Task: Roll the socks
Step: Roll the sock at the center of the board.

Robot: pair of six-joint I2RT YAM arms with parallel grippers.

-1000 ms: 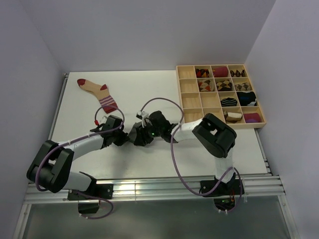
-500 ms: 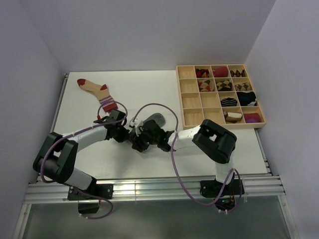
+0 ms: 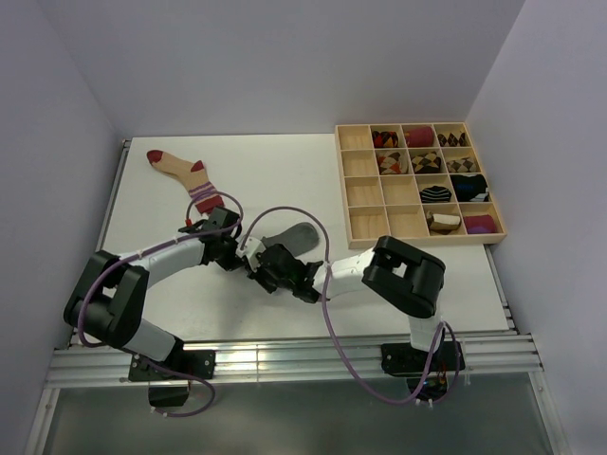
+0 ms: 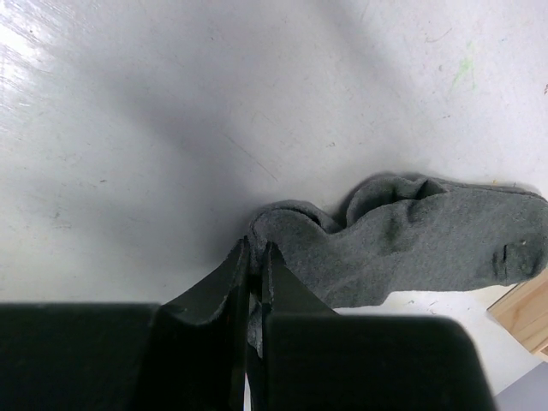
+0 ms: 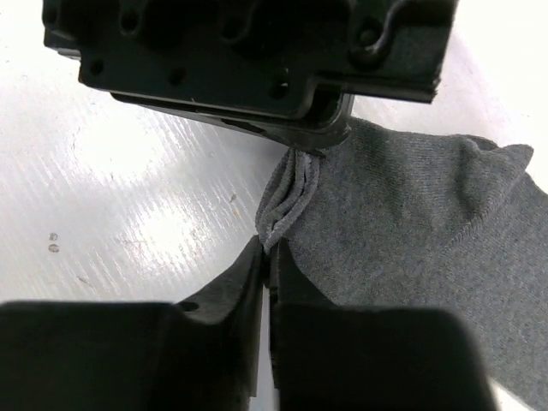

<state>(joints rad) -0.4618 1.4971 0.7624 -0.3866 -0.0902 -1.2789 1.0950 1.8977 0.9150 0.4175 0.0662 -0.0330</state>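
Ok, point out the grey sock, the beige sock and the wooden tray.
grey sock (image 3: 296,232): top view, middle of visible part
beige sock (image 3: 178,166): top view, beige foot
wooden tray (image 3: 339,180): top view, left wall

A robotics lab cell: a white bench (image 3: 285,171) boxed in by bare pale walls (image 3: 285,66), slotted aluminium rails (image 3: 285,358) along its near edge, two robot arms (image 3: 403,275) bolted there, purple cables (image 3: 327,313) looping from them.

Wooden tray (image 3: 361,192); sock bundles (image 3: 435,193) inside
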